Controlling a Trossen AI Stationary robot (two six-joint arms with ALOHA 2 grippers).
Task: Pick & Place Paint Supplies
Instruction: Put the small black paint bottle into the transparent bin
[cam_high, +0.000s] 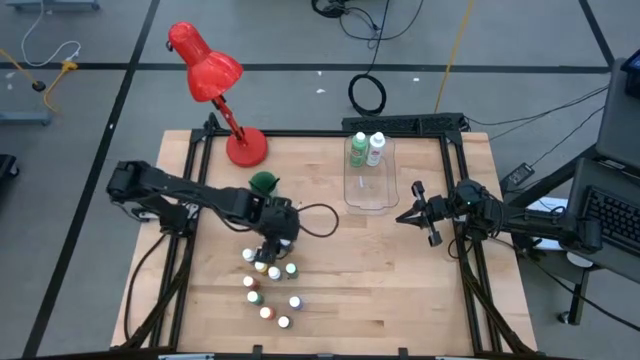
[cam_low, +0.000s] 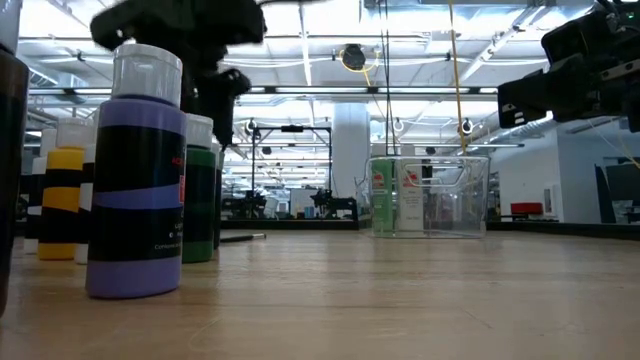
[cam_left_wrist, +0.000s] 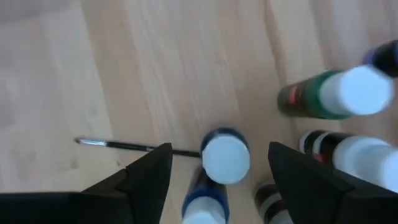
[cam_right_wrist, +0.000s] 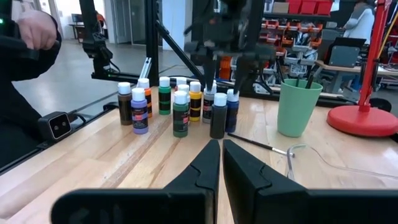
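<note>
A red lamp (cam_high: 215, 85) stands at the table's (cam_high: 400, 280) upper left. A green cup (cam_high: 264, 182) sits below it. A clear bin (cam_high: 368, 185) is upper centre.

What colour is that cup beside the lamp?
Green; the cup shows best in the right wrist view.

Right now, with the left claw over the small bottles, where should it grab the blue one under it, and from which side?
Grip the blue bottle just below its white cap, coming straight down from above. It stands upright between the open fingers of the left claw, and neighbouring bottles such as the green bottle crowd one side, so a sideways approach would likely knock them. The right claw waits, shut, near the table's right edge.
</note>
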